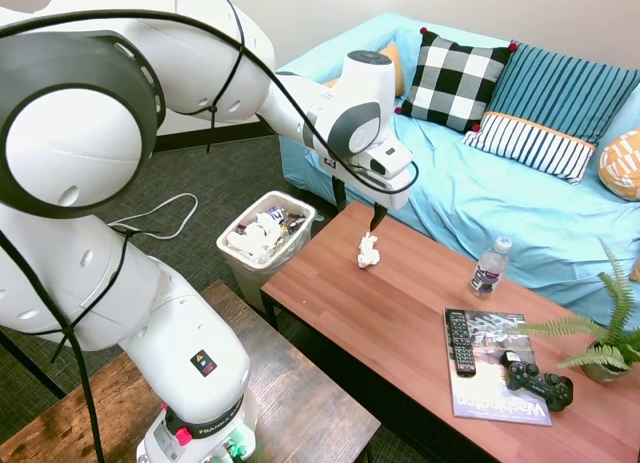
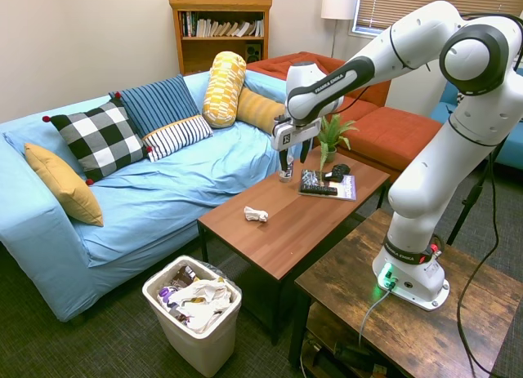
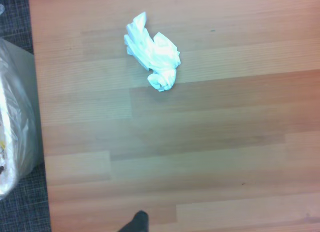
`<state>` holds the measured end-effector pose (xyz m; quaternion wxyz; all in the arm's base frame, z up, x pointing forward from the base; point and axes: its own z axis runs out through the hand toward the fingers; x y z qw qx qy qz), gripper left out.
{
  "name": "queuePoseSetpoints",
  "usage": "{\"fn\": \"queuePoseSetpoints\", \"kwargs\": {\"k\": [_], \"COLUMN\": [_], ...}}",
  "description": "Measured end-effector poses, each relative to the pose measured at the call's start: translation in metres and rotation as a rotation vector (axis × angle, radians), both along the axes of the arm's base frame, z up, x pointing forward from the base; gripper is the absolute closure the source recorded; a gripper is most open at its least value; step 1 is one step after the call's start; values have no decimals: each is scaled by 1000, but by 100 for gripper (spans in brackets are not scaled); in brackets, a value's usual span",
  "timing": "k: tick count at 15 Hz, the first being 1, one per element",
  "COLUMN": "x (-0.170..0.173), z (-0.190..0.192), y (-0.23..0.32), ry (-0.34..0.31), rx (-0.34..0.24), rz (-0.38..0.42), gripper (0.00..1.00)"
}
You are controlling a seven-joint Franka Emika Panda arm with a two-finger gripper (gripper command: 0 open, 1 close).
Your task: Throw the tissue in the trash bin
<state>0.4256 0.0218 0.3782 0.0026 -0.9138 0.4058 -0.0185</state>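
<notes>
**Crumpled tissue loose on the worktop, end effector above and empty**

The tissue (image 1: 368, 250) is a small white wad, lumpy and folded in on itself, lying free on the wooden worktop (image 1: 400, 323) near the end closest to the trash bin (image 1: 265, 240). Nothing touches it. It looks feather-light and soft, so it should crush readily under the fingers and give no resistance. The risk, I judge, is that a shallow pinch catches only a stray flap and the wad slips or unfolds. The thickest part of the bundle, around its middle, seems the best place to close on, with the fingers coming down either side until near the wood.

The end effector (image 2: 293, 160) hangs above the worktop, clear of the tissue and holding nothing; its dark fingers stand fully apart in the second exterior view.

The trash bin stands on the carpet just off the worktop's short end, already well filled with mixed rubbish in a clear liner. Further along the worktop are a water bottle (image 1: 488, 267), a magazine (image 1: 492, 368) bearing a remote (image 1: 459, 342) and a game controller (image 1: 538, 380), and a potted fern (image 1: 603, 338).
</notes>
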Motion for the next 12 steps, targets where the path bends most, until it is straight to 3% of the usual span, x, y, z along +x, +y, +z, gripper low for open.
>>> {"fn": "queuePoseSetpoints", "kwargs": {"k": [3, 7, 12], "x": [3, 23, 79], "z": [-4, -38, -96], "y": [4, 29, 39], "ry": [-15, -58, -55], "rx": [-3, -33, -62], "rz": [10, 88, 151], "gripper": [0, 0, 0]}}
